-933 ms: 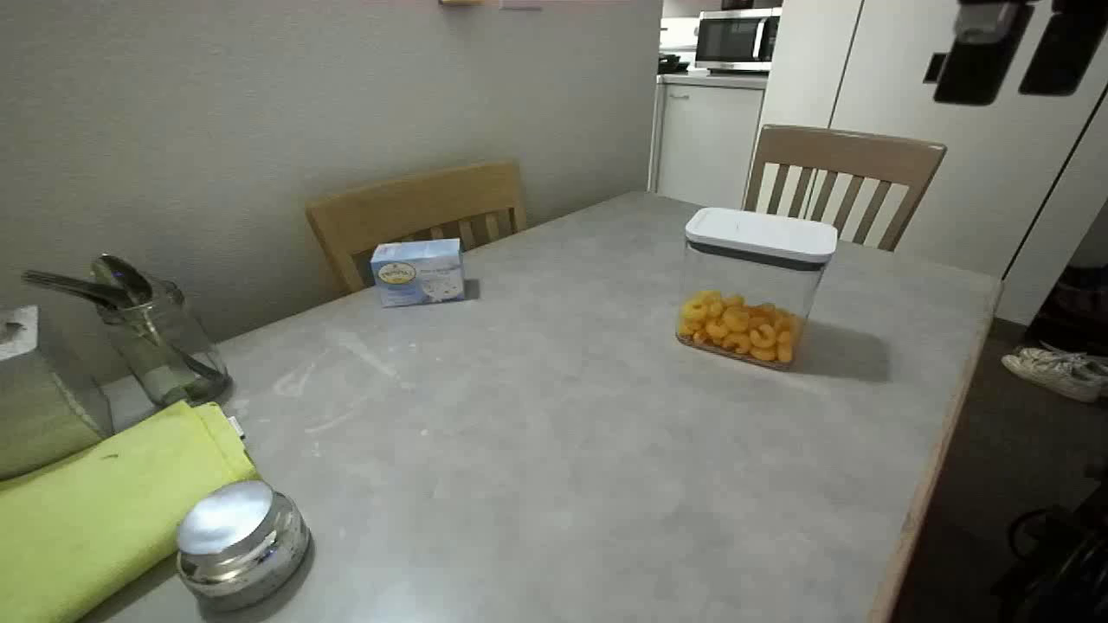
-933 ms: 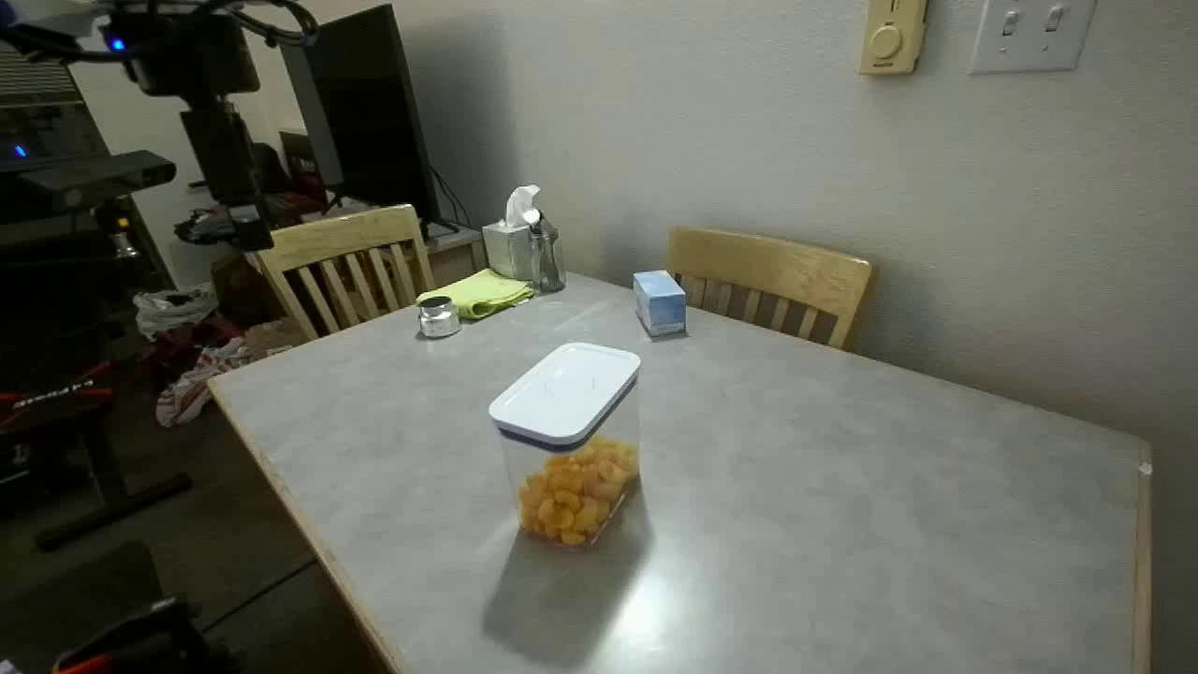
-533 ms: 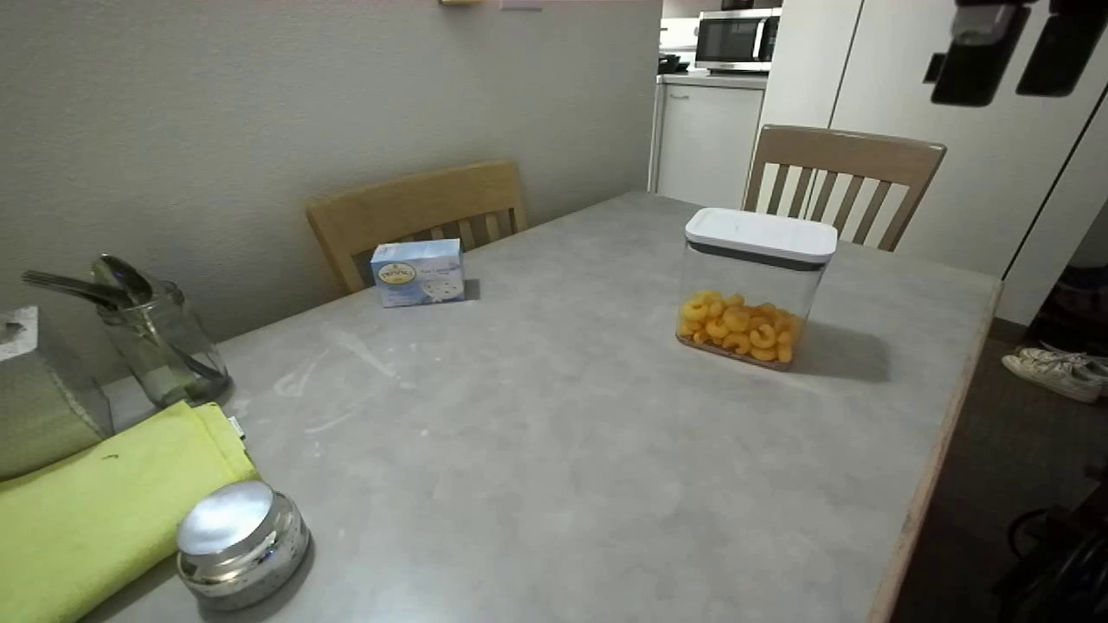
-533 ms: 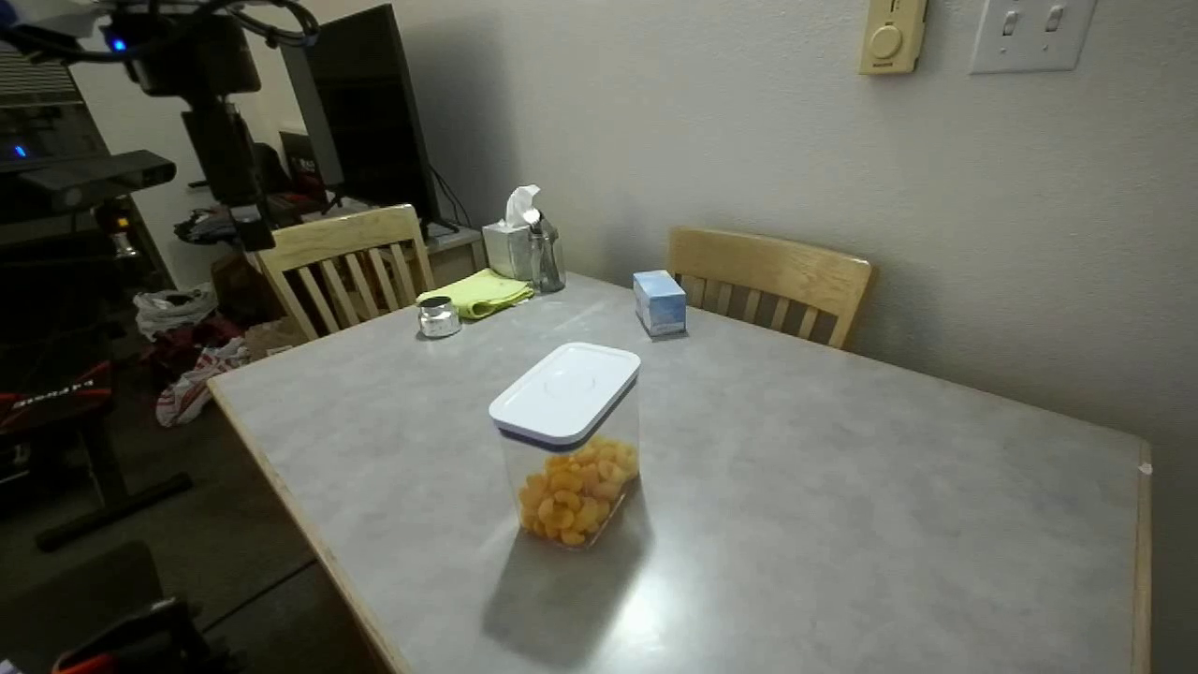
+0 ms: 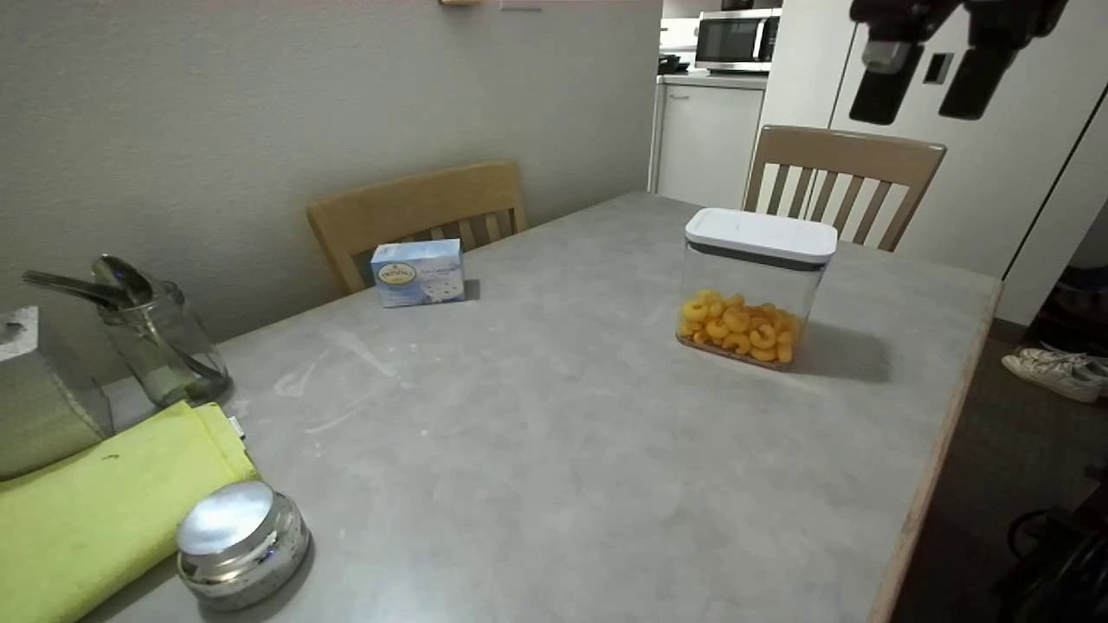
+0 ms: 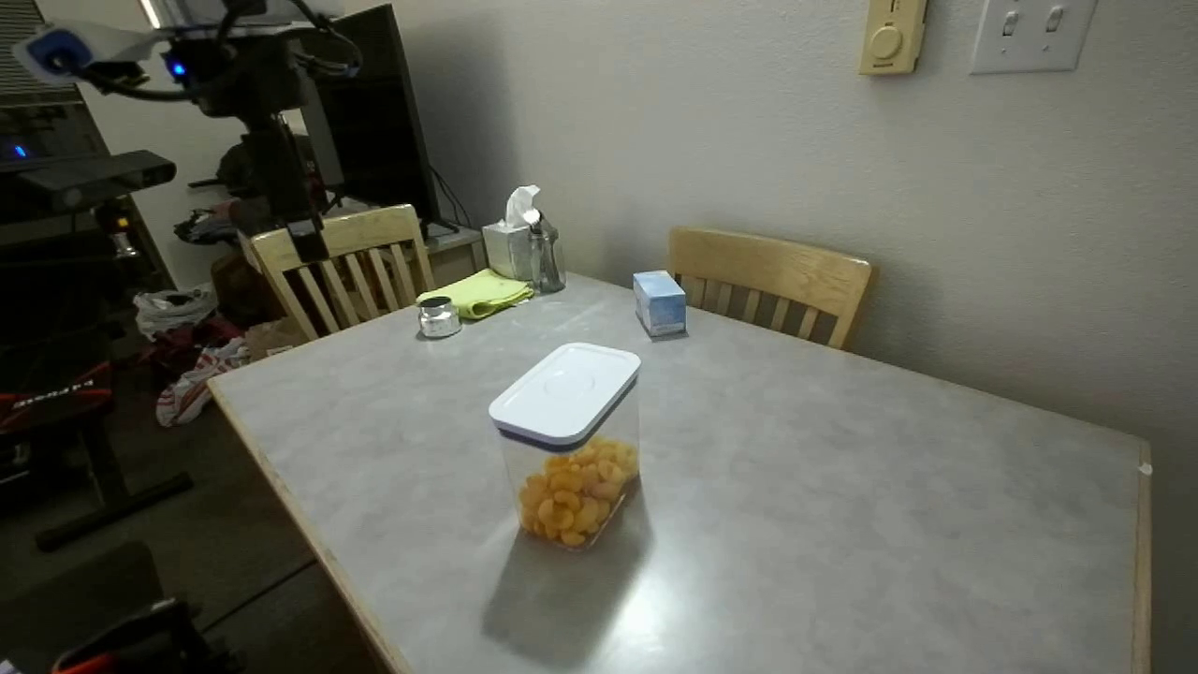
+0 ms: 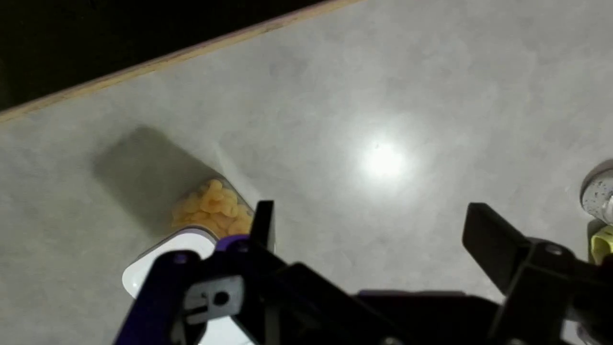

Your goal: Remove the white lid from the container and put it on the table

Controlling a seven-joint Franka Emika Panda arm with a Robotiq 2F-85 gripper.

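The white lid (image 5: 762, 234) sits flat on top of the clear container (image 5: 749, 324), which stands upright with orange-yellow snack pieces in it. Both also show in an exterior view, the lid (image 6: 566, 388) with a round centre mark above the container (image 6: 576, 491). My gripper (image 5: 922, 104) is open and empty, high above the grey table (image 5: 537, 415) and apart from the container. In the wrist view the gripper (image 7: 371, 213) has its fingers wide apart over bare tabletop. The lid (image 7: 167, 254) and container (image 7: 215, 206) are at lower left there, partly hidden by the left finger.
A blue-white box (image 5: 420, 272) stands near the wall side. A shiny metal tin (image 5: 242, 545), a yellow cloth (image 5: 121, 510), a glass jar with cutlery (image 5: 173, 355) and a tissue box (image 5: 43, 398) are grouped at one end. Wooden chairs (image 5: 848, 156) stand around the table.
In both exterior views my gripper has moved sideways toward the container and a little lower, mostly in the last half second. The container and lid have not moved.
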